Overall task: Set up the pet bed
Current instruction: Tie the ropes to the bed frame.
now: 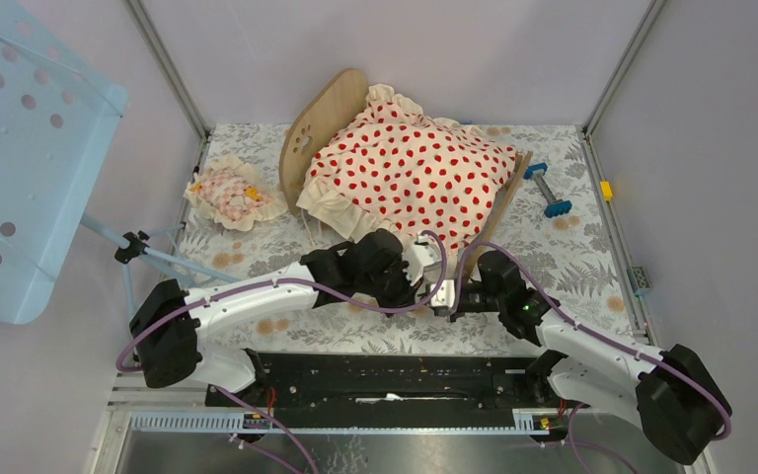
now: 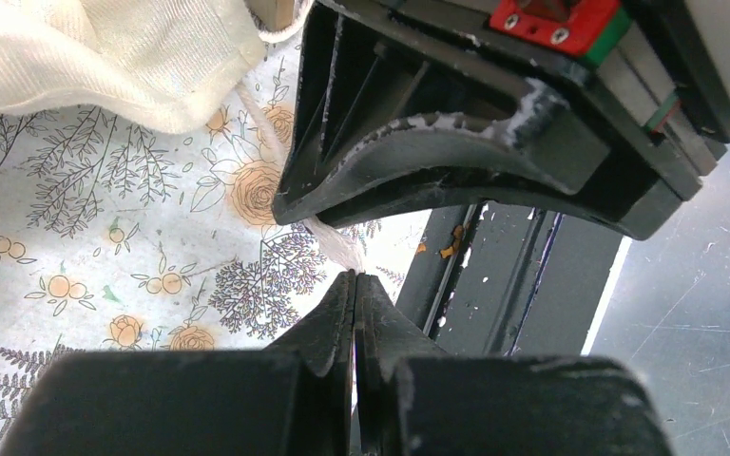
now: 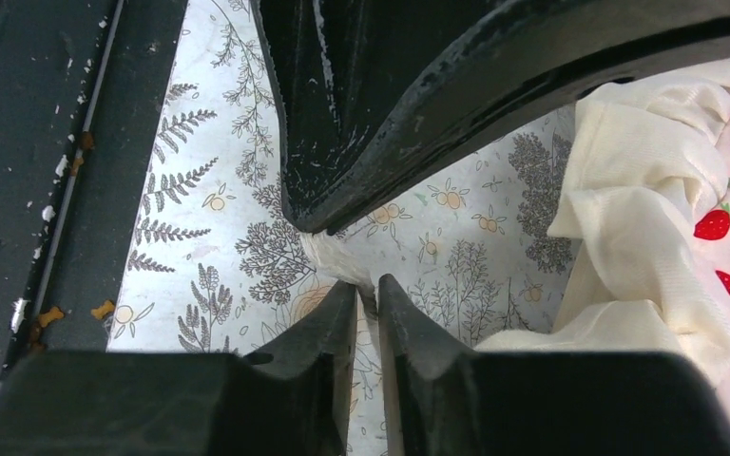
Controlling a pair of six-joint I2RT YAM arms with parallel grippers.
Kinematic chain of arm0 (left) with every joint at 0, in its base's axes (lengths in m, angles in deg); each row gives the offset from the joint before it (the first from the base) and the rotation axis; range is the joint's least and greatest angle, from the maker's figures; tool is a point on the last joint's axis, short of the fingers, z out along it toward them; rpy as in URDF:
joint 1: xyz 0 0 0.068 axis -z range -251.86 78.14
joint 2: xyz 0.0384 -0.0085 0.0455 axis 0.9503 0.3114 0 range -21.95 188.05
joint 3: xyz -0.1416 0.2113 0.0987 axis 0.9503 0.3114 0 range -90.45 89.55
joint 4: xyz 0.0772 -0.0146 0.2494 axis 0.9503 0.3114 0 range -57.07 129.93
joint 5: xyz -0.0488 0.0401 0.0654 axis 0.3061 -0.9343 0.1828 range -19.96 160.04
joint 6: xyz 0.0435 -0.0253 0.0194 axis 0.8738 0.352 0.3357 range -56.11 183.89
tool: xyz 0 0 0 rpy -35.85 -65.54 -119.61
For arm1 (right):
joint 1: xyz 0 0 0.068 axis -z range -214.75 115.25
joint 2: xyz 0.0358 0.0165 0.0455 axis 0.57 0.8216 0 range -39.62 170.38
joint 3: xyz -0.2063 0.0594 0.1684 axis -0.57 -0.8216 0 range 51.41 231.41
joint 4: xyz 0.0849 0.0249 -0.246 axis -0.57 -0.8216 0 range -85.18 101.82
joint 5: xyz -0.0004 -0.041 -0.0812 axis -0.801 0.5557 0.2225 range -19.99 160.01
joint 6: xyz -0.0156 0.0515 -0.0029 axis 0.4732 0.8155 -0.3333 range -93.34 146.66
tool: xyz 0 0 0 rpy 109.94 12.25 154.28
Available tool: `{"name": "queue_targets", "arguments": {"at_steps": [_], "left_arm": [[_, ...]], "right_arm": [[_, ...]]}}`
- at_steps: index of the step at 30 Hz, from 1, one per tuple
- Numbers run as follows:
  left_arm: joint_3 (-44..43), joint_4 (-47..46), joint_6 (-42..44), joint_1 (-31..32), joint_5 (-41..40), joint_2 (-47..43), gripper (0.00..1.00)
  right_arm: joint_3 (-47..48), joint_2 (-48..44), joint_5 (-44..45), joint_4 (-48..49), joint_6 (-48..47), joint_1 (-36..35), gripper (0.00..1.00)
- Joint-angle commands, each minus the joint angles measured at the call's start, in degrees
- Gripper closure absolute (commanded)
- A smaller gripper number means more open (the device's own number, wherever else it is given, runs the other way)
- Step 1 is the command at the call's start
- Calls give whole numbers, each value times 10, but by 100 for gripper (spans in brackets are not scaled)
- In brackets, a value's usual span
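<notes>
The pet bed stands at the back of the table, with its paw-print headboard point(image 1: 321, 123) and low footboard point(image 1: 506, 197) showing. A red-dotted cream blanket point(image 1: 410, 168) covers it and hides the mattress. Both grippers meet tip to tip at the bed's near side. My left gripper point(image 1: 436, 294) point(image 2: 355, 275) is shut on a thin white strip of the blanket's fabric point(image 2: 337, 245). My right gripper point(image 1: 454, 300) point(image 3: 369, 285) has its jaws drawn narrow on the same strip point(image 3: 337, 261). The blanket's cream ruffle point(image 3: 627, 218) lies just beside them.
A small pink pillow point(image 1: 229, 193) lies left of the headboard. A blue dumbbell toy point(image 1: 548, 190) sits right of the footboard, and a yellow block point(image 1: 606, 189) is at the right wall. A blue perforated stand point(image 1: 20, 148) leans in from the left.
</notes>
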Motion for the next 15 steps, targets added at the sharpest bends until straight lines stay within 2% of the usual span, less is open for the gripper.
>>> {"name": "queue_targets", "arguments": {"at_steps": [1, 2, 4, 5, 8, 9, 10, 12, 15], "left_arm": [[-29, -11, 10, -4, 11, -5, 100], [-28, -11, 10, -4, 8, -7, 100], [-26, -15, 8, -5, -2, -10, 100], [-24, -21, 5, -5, -9, -14, 96], [-12, -55, -16, -7, -36, -31, 70], [-3, -72, -25, -8, -43, -39, 57], [6, -92, -40, -10, -47, -49, 50], [20, -132, -65, -14, -55, -63, 37], [27, -172, -106, -27, -74, -66, 31]], "right_arm": [[9, 2, -5, 13, 5, -4, 92], [9, -2, 4, 14, 15, -4, 100], [7, -18, 15, 5, 27, -5, 100], [5, -29, 16, -2, 28, -4, 100], [-11, -72, 38, -6, 56, -4, 100], [-17, -88, 47, -8, 63, -4, 100], [-21, -104, 57, -16, 68, -4, 100], [-25, -133, 75, -39, 69, -4, 100], [-24, -165, 107, -91, 53, -5, 100]]}}
